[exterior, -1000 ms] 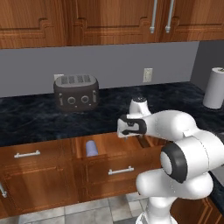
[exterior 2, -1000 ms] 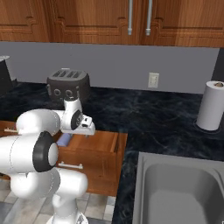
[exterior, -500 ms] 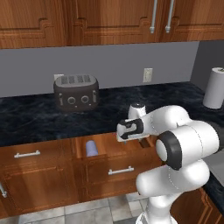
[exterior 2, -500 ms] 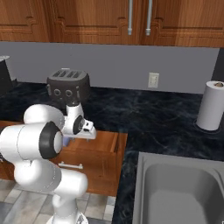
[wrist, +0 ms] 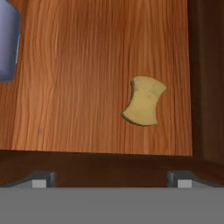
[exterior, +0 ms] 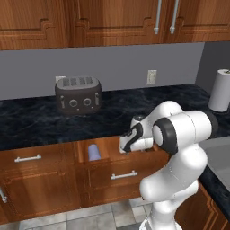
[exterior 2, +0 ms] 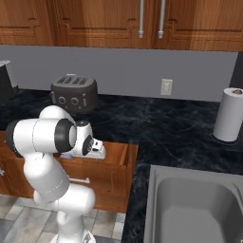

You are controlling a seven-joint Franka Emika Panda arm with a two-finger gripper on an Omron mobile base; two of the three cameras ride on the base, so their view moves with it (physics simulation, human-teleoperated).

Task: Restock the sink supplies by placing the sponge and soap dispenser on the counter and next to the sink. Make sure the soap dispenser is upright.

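Now, change: gripper (wrist: 109, 177) lowered from a second ago, over open drawer (exterior: 134, 155).
Jaws: apart, empty.
Sponge (wrist: 144, 101): unpicked, drawer floor.

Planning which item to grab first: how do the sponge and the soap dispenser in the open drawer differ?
The sponge is tan and yellowish, flat, with an irregular notched outline; the soap dispenser is pale lavender, smooth and rounded. The sponge sits toward the drawer's right in the hand view; the soap dispenser lies at its left edge, partly cut off. Both rest on the drawer's wooden floor, apart.

Kitchen: wooden cabinets (exterior: 90, 18), black stone counter (exterior 2: 171, 128), toaster (exterior: 78, 95), sink (exterior 2: 194, 204), paper towel roll (exterior 2: 228, 115)
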